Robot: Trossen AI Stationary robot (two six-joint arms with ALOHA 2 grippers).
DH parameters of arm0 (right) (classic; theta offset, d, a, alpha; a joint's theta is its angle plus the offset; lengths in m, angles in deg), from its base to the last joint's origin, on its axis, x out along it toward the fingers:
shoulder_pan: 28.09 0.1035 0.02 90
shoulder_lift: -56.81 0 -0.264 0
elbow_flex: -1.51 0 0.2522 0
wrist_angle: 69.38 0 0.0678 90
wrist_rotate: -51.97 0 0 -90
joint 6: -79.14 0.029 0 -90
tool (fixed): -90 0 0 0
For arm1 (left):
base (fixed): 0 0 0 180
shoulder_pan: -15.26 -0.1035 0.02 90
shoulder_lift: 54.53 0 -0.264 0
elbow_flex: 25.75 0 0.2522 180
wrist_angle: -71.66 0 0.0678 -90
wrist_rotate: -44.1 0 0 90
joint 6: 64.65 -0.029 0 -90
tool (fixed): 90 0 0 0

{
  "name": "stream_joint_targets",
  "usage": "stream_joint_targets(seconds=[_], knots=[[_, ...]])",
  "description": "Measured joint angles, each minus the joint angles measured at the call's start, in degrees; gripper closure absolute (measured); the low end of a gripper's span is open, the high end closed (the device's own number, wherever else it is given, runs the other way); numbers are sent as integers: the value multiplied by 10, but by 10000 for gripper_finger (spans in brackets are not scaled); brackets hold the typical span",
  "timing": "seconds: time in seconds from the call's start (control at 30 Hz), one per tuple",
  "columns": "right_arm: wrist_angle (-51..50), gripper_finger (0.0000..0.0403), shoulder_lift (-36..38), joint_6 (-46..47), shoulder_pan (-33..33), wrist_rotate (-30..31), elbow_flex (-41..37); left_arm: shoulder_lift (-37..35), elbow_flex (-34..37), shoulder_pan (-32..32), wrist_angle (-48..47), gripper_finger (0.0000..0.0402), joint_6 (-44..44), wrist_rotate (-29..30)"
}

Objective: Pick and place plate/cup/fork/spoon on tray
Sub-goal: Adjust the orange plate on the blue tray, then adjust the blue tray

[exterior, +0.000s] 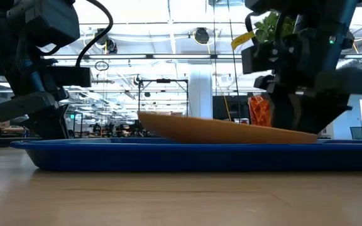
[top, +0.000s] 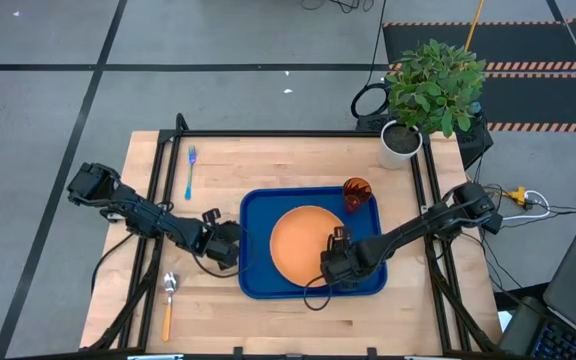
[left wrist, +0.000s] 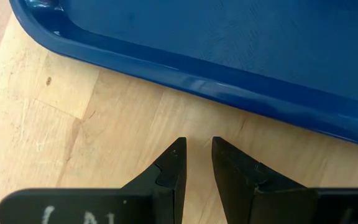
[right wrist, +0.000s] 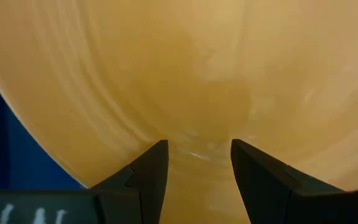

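Note:
The orange plate (top: 303, 245) lies in the blue tray (top: 258, 215). In the low view the plate (exterior: 219, 129) is tilted: its right part is down on the tray (exterior: 168, 157) and its left edge is raised. My right gripper (top: 334, 262) stands open over the plate's near right rim (right wrist: 197, 93), fingers pointing down. The orange-red cup (top: 356, 192) stands upright in the tray's far right corner. My left gripper (top: 230, 245) is just outside the tray's left rim (left wrist: 229, 87), empty, with a narrow gap between its fingers (left wrist: 199, 146). The light-blue fork (top: 190, 170) lies at the far left. The spoon (top: 168, 298) lies at the near left. My right gripper has its open fingers (right wrist: 151, 165) close over the plate's rim (right wrist: 194, 149), coming from above. I cannot tell whether the fingertips touch the plate. Nothing is pinched between them.
A white pot with a green plant (top: 408, 130) stands at the table's far right corner. Bare wood lies left of the tray between the fork and the spoon, and along the near edge.

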Motion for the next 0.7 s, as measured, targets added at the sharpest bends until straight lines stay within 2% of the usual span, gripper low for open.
stream_joint_targets(seconds=[0.13,0.4,0.7], knots=[[1,234,39,0,0,5,0,0,0,0,2,321,0,0],[0,234,124,14,0,78,0,0,0,0,4,321,0,0],[5,234,130,24,0,96,0,0,0,0,3,321,1,0]])
